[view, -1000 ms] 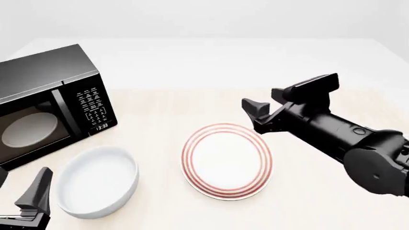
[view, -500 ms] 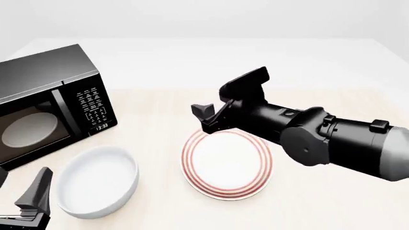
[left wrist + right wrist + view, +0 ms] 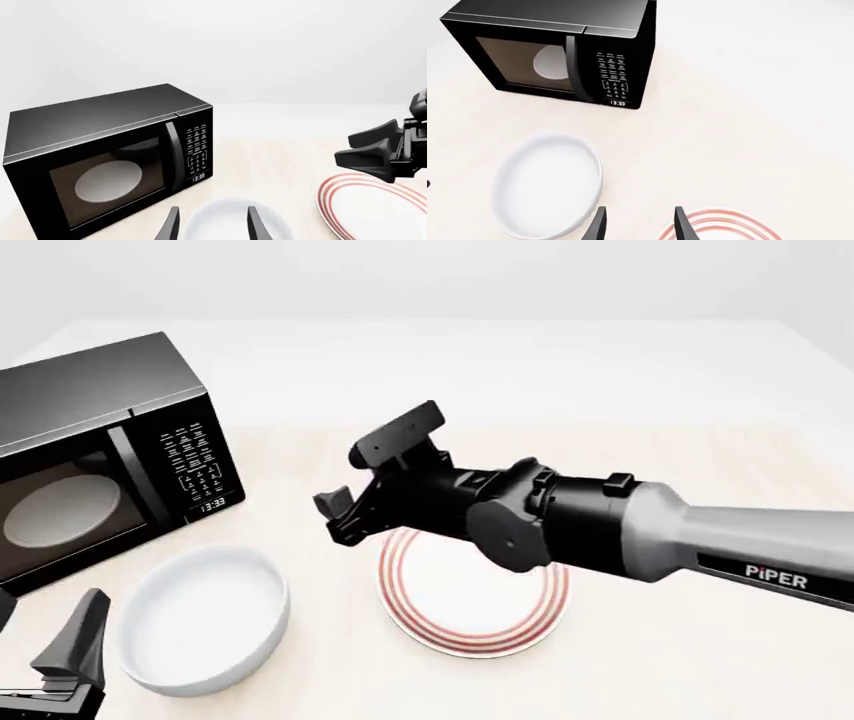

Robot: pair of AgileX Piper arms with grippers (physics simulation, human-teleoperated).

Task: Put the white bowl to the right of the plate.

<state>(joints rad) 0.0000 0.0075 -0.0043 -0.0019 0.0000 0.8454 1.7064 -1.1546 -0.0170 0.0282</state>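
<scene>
White bowl (image 3: 203,618): it rests upright on the table (image 3: 641,660), on the microwave side of the plate (image 3: 474,578) and just apart from it, so the opposite side from where the task wants it. Plate: flat, red-ringed, with nothing on it. Right gripper (image 3: 344,515): it hangs above the plate's edge nearest the bowl, fingers parted and holding nothing, the arm crossing low over the plate. Left gripper (image 3: 74,660): it sits on the bowl's far side from the plate, jaws apart (only one finger shows in the front view), also holding nothing. Microwave (image 3: 94,455): it stands beyond the bowl, farther from the plate, door closed.

Risks, as judged: the bowl's glossy curved wall may slip from a pinch taken on the rim. Carrying it across may clip the plate and shift it, since the path lies directly over the plate. The two arms, both near the bowl, may collide.
</scene>
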